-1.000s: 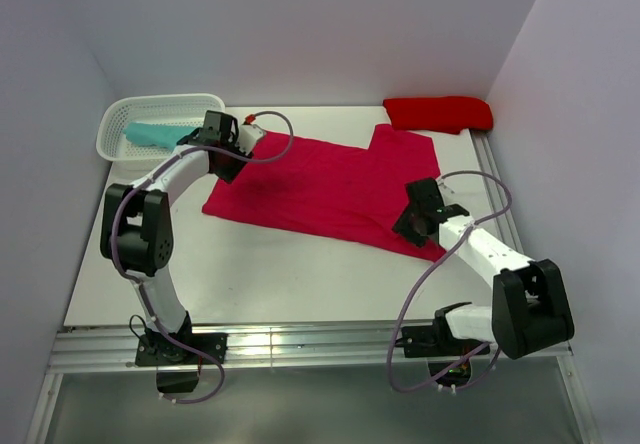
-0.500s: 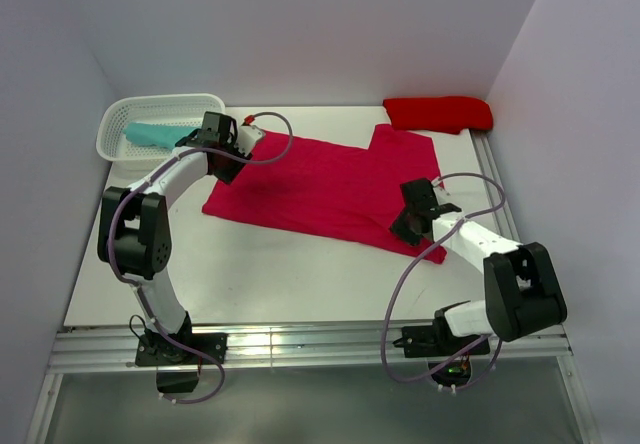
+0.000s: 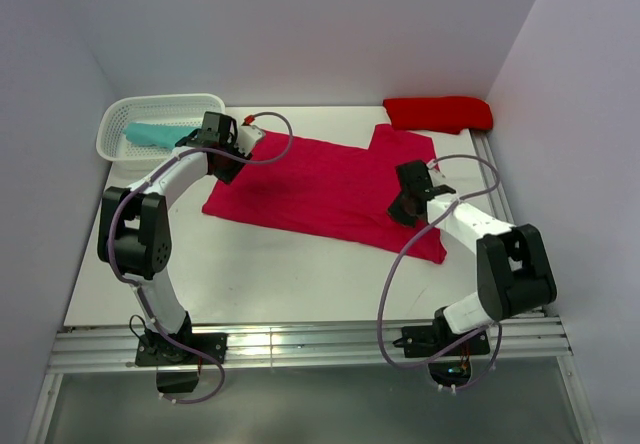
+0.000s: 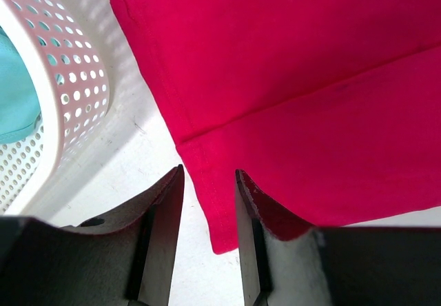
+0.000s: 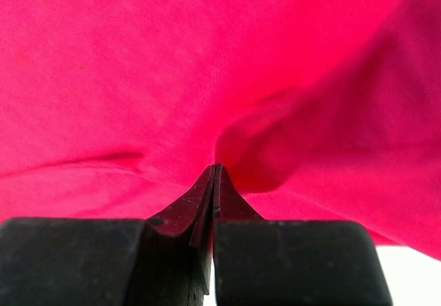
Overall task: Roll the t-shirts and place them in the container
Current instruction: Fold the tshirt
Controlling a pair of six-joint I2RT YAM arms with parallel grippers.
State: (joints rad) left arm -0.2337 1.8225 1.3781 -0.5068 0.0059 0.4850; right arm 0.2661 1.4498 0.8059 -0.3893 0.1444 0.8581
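Raspberry-red cloth covers most of the middle of the bench (image 3: 250, 274). It is the red tee (image 3: 320, 179), spread flat and lying a little askew, with one sleeve reaching toward the far right corner.

We see the left end effector (image 4: 209, 172) low over the tee's left edge, close beside the basket (image 3: 112, 124). Its fingers (image 4: 162, 213) stand a narrow gap apart, one on each side of the hemmed edge. The cloth between them lies flat on the bench, and the pads are not pressed onto it.

The right end effector (image 5: 215, 167) sits over the right part of the tee, toward its near edge. Its jaws are pressed fully together, and the cloth gathers into a small pucker at their tips, with folds running away to each side. We read that as a pinch on the fabric.

The teal bundle (image 3: 150, 134) lies inside the white lattice basket at the far left corner. The scarlet bundle (image 3: 438, 113) lies against the back wall at the far right, just beside the tee's sleeve. We cannot tell whether the two touch.
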